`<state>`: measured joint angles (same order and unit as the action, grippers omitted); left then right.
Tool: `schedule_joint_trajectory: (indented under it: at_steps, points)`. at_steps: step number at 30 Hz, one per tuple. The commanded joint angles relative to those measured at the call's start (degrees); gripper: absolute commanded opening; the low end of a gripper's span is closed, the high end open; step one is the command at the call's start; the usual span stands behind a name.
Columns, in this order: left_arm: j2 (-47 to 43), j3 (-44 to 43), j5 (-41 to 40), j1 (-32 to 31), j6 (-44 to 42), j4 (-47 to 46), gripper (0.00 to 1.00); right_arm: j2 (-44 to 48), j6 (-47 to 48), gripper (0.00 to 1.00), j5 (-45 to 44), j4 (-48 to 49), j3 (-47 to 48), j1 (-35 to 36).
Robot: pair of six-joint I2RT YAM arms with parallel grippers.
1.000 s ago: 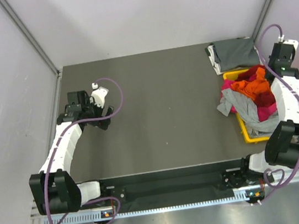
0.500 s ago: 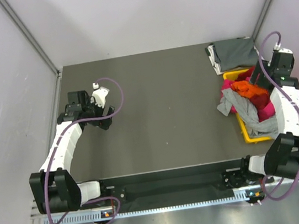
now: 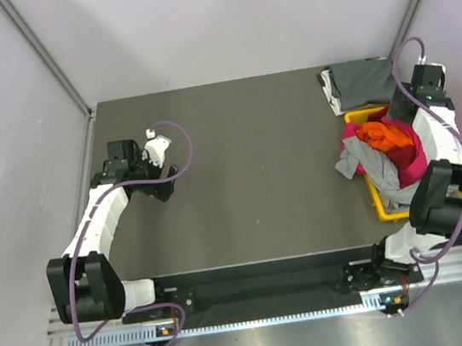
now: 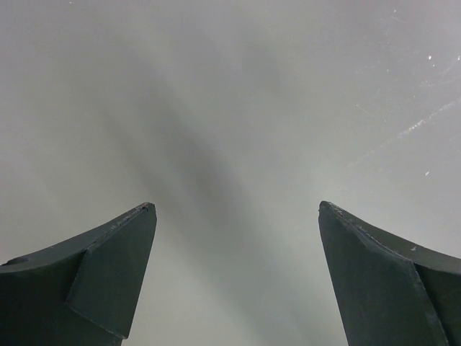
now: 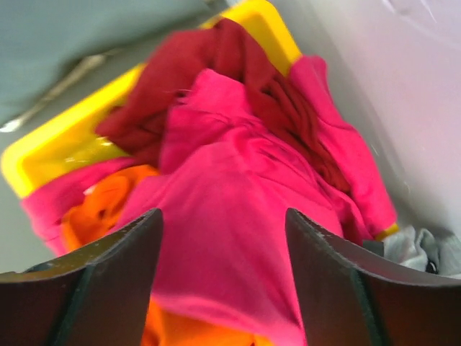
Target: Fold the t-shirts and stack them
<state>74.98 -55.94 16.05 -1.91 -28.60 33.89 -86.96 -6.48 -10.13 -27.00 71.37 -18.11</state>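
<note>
A: So, is the right gripper (image 5: 222, 216) holding anything?
B: No: jaws apart and empty, poised over the magenta t-shirt (image 5: 230, 187) heaped in the yellow bin (image 5: 43, 155), likely to pick it; the left gripper (image 4: 238, 209) hangs wide above the table (image 3: 245, 154).

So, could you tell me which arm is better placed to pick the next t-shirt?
Right: the right gripper hangs open above the magenta t-shirt in the yellow bin; the left gripper is open over bare table.
</note>
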Motion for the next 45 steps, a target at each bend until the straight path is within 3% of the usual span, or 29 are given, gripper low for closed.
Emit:
schedule_joint_trajectory:
  at_steps: [1, 4, 5, 6, 12, 20, 25, 28, 29, 33, 36, 37, 38, 40, 43, 44, 45]
  points:
    - [-0.45, -0.31, 0.38, 0.24, -0.84, -1.19, 0.99, -0.84, -0.11, 0.68, -6.12, 0.02, 1.4, 0.27]
    - [-0.62, -0.31, 0.29, 0.24, -1.11, -0.93, 0.99, -1.72, -0.11, 0.33, -6.48, 0.46, 2.36, 0.18]
    - [-0.71, -0.31, 0.29, 0.16, -1.11, -0.84, 0.99, -1.98, -0.11, 0.1, -5.18, -0.41, 2.8, 0.27]
    - [-0.71, -0.22, 0.29, 0.24, -1.11, -0.93, 0.99, -1.64, -0.11, 0.01, -4.55, -0.77, 3.59, 0.27]
    - [-1.15, -0.31, -0.23, 0.16, -1.46, -0.23, 0.99, 3.8, -0.46, 0.0, -7.35, -2.17, 7.19, 0.27]
    - [-2.73, -1.1, 0.47, 0.24, -1.46, 1.35, 0.99, 17.78, 1.29, 0.0, -12.63, -2.7, 20.02, 0.27]
    - [-3.44, -2.15, 1.0, 0.16, -1.11, 2.67, 0.99, 25.25, 3.93, 0.0, -9.31, -0.16, 28.99, 0.27]
    - [-3.96, -2.77, 1.17, 0.24, -0.49, 2.76, 0.99, 27.8, 4.72, 0.0, 3.15, 1.69, 32.77, 0.27]
    - [-3.96, -2.86, 1.26, 0.24, -0.32, 2.76, 0.99, 27.98, 4.55, 0.0, 12.06, 2.21, 33.65, 0.27]
    - [-3.53, -4.0, 2.23, 0.24, 1.7, 2.23, 0.99, 27.98, 2.89, 0.0, 33.38, 4.5, 35.94, 0.27]
    - [-3.7, -4.52, 1.62, 0.15, 2.67, 2.23, 0.99, 27.98, -3.87, 0.0, 47.98, 11.07, 35.15, 0.27]
    - [-3.96, -4.53, 0.83, 0.24, 2.67, 2.15, 0.99, 27.9, -7.02, 0.0, 54.62, 18.06, 34.71, 0.27]
    - [-4.05, -4.53, 0.39, 0.24, 2.76, 1.8, 0.99, 27.72, -14.71, 0.0, 57.21, 22.39, 34.28, 0.35]
    - [-4.05, -4.53, -0.23, 0.33, 2.85, 1.71, 0.99, 26.67, -21.52, 0.0, 58.82, 33.09, 34.27, 0.35]
    - [-4.05, -4.7, -1.11, 0.33, 3.28, 1.44, 0.99, 22.81, -30.76, 0.0, 60.22, 41.19, 38.92, 0.27]
    - [-4.05, -4.61, -1.72, 0.33, 3.72, 1.01, 0.99, 20.19, -39.31, 0.0, 61.79, 49.68, 40.67, 0.61]
    - [-4.14, -4.61, -1.9, 0.33, 3.9, 0.92, 0.99, 18.86, -44.44, 0.0, 61.81, 49.77, 41.12, 1.31]
